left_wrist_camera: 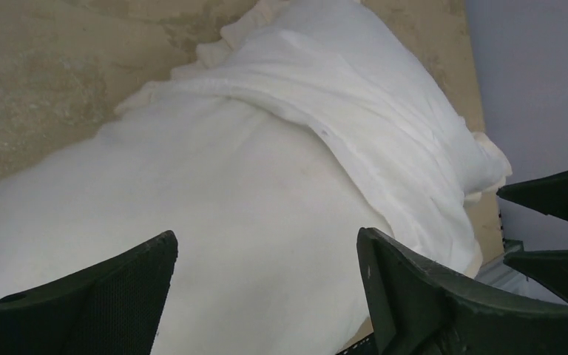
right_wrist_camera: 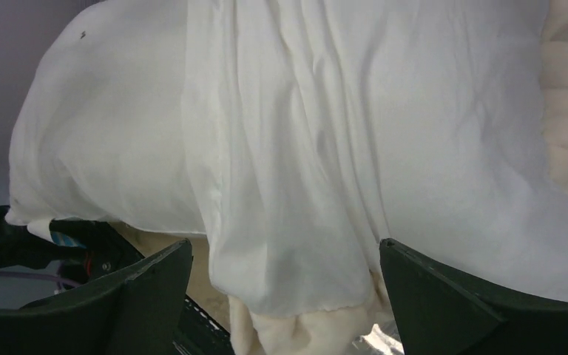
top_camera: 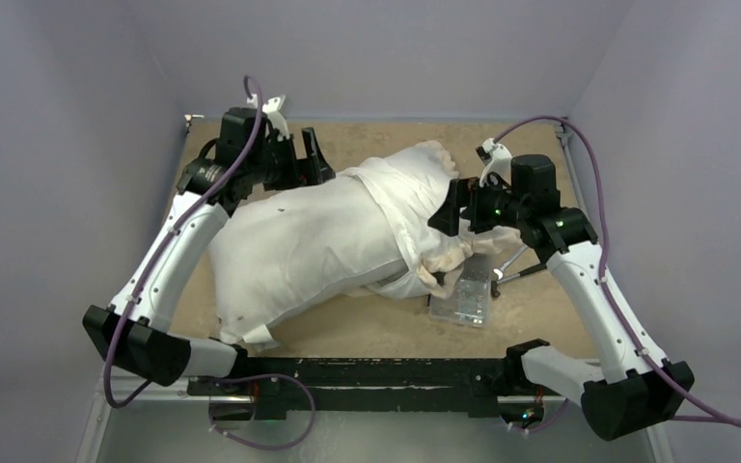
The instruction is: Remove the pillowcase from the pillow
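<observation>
Our left gripper (left_wrist_camera: 266,235) and right gripper (right_wrist_camera: 285,244), jaws wide and empty, by the pillow (top_camera: 299,241) half out of its pillowcase (top_camera: 415,193).

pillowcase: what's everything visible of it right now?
The pillowcase shows thin, wrinkled white fabric with a cream ruffled frill along its edges. It covers only the right end of the pillow, its open hem running diagonally across; the rest of the pillow is bare. It lies bunched on the tan table, frill trailing at the near right.
</observation>
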Controlling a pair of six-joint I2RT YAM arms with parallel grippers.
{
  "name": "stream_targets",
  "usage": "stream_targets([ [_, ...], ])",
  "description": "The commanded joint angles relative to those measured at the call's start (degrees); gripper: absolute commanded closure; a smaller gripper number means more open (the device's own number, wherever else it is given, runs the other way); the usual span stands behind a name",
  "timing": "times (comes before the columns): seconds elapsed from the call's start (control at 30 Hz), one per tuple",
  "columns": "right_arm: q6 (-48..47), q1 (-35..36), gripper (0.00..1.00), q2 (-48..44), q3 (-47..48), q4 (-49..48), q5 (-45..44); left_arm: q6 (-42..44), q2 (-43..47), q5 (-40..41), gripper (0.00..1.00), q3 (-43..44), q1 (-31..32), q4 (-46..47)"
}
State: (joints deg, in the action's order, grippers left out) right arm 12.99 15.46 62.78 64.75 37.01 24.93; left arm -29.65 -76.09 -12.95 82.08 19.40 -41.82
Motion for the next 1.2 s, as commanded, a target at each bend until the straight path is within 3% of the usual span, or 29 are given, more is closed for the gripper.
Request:
stream_targets([
  [0.0, -1.14, -0.35, 0.01, -2.63, 2.75, 1.77, -2.72, 6.64, -5.23, 3.38, 0.09, 8.91, -0.59, -1.76],
  [0.13, -0.31, -0.39, 0.01, -2.16, 2.88, -0.32, -4.2, 10.43, -11.26, 8.74, 0.08, 11.05, -1.25, -1.3],
  [0.37, -1.04, -0.41, 0.01, 2.98, 8.36, -3.7, -4.22, 14.94, -22.34, 7.92, 0.08, 9.06, -1.63, 2.67],
  [0.5, -1.19, -0.28, 0.01, 7.41, 11.91, -4.53, -3.65, 15.69, -26.8, -2.65, 0.11, 8.27, -1.73, 1.69],
  [0.63, -1.81, 0.72, 0.01, 13.09, 16.48, -3.98, -4.24, 13.59, -25.83, -14.89, 0.22, 0.94, -1.67, 6.1],
  [0.73, -1.75, 2.71, 0.01, 18.05, 21.07, -3.0, -6.98, 11.25, -22.82, -18.45, 0.27, -5.81, -1.52, 10.49],
  [0.8, -1.95, 4.78, 0.01, 22.15, 25.34, -1.7, -8.79, 9.82, -20.48, -19.98, 0.36, -9.73, -1.18, 13.18],
  [0.9, -3.05, 8.9, 0.01, 28.06, 31.36, -0.08, -12.81, 9.18, -18.49, -19.95, 0.67, -13.05, -0.71, 14.61],
  [1.03, -3.65, 12.72, 0.01, 34.92, 39.43, 1.88, -15.62, 9.49, -15.83, -18.83, 0.96, -14.3, -0.5, 15.12],
  [1.17, -4.67, 14.75, 0.01, 40.92, 44.85, 3.11, -17.04, 10.0, -12.66, -15.27, 1.0, -12.97, -0.41, 13.51],
])
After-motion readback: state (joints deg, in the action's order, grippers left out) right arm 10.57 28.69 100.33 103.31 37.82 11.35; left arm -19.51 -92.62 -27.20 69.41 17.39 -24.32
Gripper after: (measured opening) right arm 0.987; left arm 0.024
